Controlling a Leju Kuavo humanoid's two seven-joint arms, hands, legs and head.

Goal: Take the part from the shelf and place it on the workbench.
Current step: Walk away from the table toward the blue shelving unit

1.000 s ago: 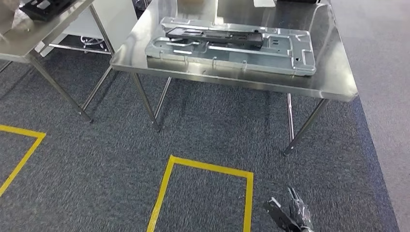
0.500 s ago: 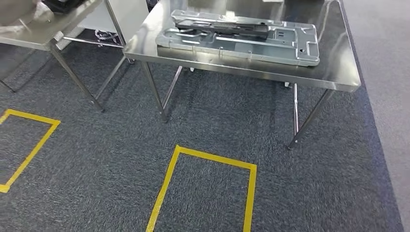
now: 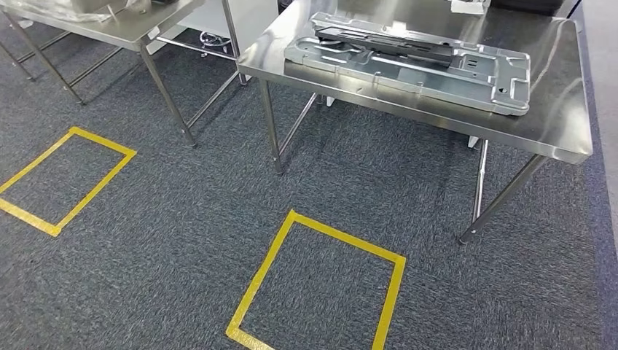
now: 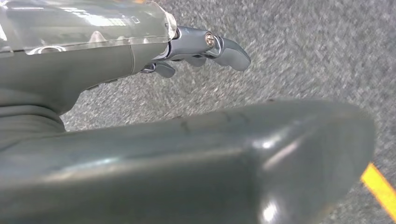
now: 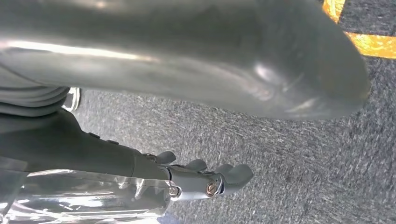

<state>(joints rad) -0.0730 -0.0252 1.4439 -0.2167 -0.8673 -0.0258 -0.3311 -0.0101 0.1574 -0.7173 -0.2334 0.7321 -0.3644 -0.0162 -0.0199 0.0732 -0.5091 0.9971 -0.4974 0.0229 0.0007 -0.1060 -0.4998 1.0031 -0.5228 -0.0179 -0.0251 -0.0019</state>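
A steel workbench (image 3: 561, 109) stands ahead at the upper right of the head view. On it lies a large grey stamped metal panel (image 3: 444, 76), and a long black part (image 3: 386, 45) rests along the panel's far side. My left hand (image 4: 116, 58) hangs over the grey carpet with its fingers (image 4: 226, 49) stretched out apart from the thumb (image 4: 210, 158), holding nothing. My right hand (image 5: 107, 158) hangs the same way, its fingers (image 5: 226, 175) straight and its thumb (image 5: 210, 65) apart from them, also holding nothing.
A second steel table (image 3: 138, 25) stands at the upper left, a gap between it and the workbench. Yellow tape marks one square (image 3: 266, 266) on the carpet before the workbench and another square (image 3: 95, 192) to the left. The workbench legs (image 3: 271, 131) reach the carpet.
The whole picture has shifted: the camera turned, so the workbench and tape squares now sit further right. My right hand, at the bottom edge one second ago, has left the head view.
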